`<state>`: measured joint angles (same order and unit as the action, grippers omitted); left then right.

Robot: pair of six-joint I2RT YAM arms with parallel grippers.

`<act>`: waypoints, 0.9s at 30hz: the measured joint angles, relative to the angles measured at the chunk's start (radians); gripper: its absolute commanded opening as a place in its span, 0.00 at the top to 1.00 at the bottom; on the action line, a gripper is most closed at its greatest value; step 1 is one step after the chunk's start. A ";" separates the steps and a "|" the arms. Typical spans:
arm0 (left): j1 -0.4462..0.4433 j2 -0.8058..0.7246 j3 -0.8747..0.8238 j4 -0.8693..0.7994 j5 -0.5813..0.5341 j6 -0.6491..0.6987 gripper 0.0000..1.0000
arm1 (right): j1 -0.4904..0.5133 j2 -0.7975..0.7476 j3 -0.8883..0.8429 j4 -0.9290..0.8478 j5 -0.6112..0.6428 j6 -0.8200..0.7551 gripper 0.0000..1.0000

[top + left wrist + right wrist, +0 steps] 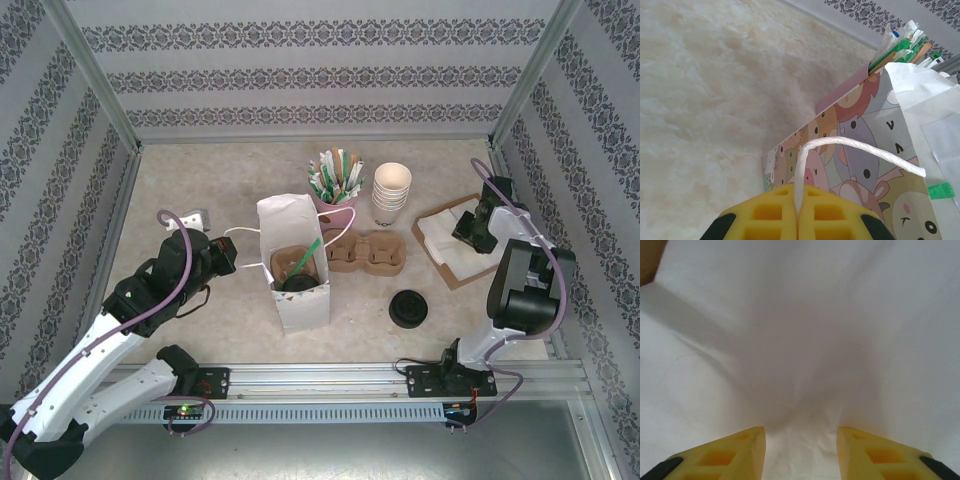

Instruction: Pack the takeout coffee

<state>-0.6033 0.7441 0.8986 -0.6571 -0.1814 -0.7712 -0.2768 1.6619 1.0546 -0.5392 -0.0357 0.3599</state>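
A loose round black cup lid lies on the table right of the bag. A black-lidded cup (297,283) sits inside the open white paper bag (300,300), on a brown carrier in there. My left gripper (228,257) is left of the bag, shut on its white cord handle (855,146), which runs out between the yellow fingers (780,212) toward the cartoon-printed bag side (860,175). My right gripper (470,228) is at the far right, open, with its fingertips (752,450) down on a stack of white napkins (800,340) that puckers between them.
A brown cardboard cup carrier (365,253) lies just right of the bag. Behind it stand stacked white lidless cups (392,192) and a pink holder of straws and sticks (338,180). The napkins rest on a brown tray (438,214). Patterned walls enclose the table.
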 measured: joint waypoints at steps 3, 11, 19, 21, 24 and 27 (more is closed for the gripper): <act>0.000 -0.001 -0.003 0.000 0.000 0.000 1.00 | 0.011 0.018 -0.018 0.021 0.013 0.006 0.79; 0.000 -0.001 -0.003 0.000 -0.004 0.000 1.00 | 0.013 -0.006 -0.032 0.032 0.034 0.010 0.99; 0.000 -0.001 -0.003 0.000 -0.008 0.000 1.00 | 0.042 -0.338 -0.012 -0.039 0.047 0.008 1.00; 0.000 -0.001 -0.003 0.000 -0.008 0.000 1.00 | 0.073 -0.434 0.016 -0.061 0.046 0.009 1.00; 0.000 -0.001 -0.003 0.000 -0.011 0.000 1.00 | 0.151 -0.580 0.072 -0.074 0.030 0.022 1.00; 0.000 0.000 -0.003 0.000 -0.011 0.000 1.00 | 0.266 -0.705 0.133 -0.056 0.001 0.065 1.00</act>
<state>-0.6033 0.7441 0.8955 -0.6571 -0.1928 -0.7708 -0.0109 0.9569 1.1877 -0.5953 -0.0349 0.4252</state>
